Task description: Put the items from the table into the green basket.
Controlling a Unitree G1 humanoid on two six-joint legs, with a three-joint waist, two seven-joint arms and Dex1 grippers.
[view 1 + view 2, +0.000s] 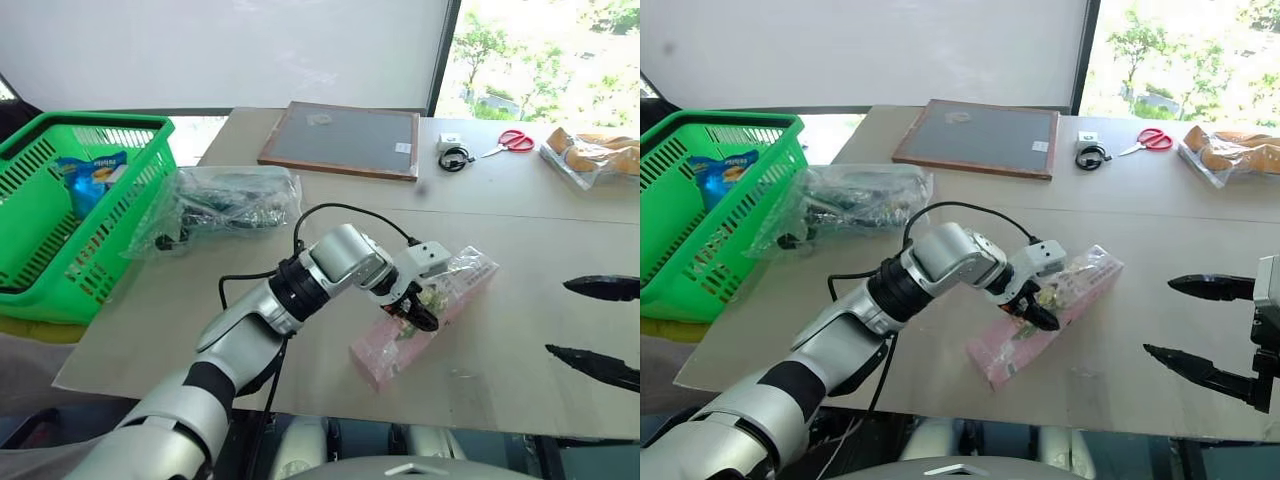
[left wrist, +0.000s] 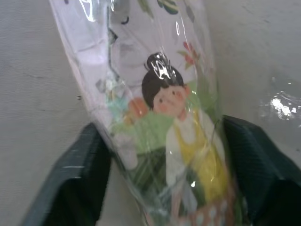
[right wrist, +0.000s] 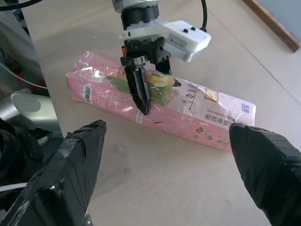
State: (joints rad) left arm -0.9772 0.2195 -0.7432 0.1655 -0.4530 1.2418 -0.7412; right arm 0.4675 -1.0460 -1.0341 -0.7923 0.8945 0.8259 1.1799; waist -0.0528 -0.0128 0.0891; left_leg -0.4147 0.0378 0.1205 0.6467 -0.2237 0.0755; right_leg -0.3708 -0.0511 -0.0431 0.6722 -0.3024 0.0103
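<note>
Nearest the head camera, the left arm is reaching across the worktop (image 1: 520, 230) with its tool (image 1: 415, 310) pointing down onto the long pink packet (image 1: 462, 285). The packet is lying flat near the front edge of the worktop, its long axis running diagonally: one end is pointing toward the front edge and the robot's left, the other toward the back and the robot's right. The left tool's two black fingers (image 2: 80, 174) are straddling the packet across its width, about midway along it, one finger on each long side, pressing against the clear wrap; whether they are fully clamped on it cannot be told. The packet is still resting on the worktop.

To the right, the right tool (image 1: 1200, 325) is hovering well above the worktop near the packet's far end, its fingers (image 3: 70, 160) standing wide apart with nothing between them.

Farther back and to the left, the large clear plastic bag (image 1: 225, 205) with dark and green contents is lying on the worktop, just beside the green basket (image 1: 140, 190). The basket is standing off the left edge of the worktop and is holding a blue packet (image 1: 90, 175). Along the back are lying a framed board (image 1: 340, 140), red scissors (image 1: 515, 140), a small black and white item (image 1: 452, 150) and a bag of bread (image 1: 595, 155).
</note>
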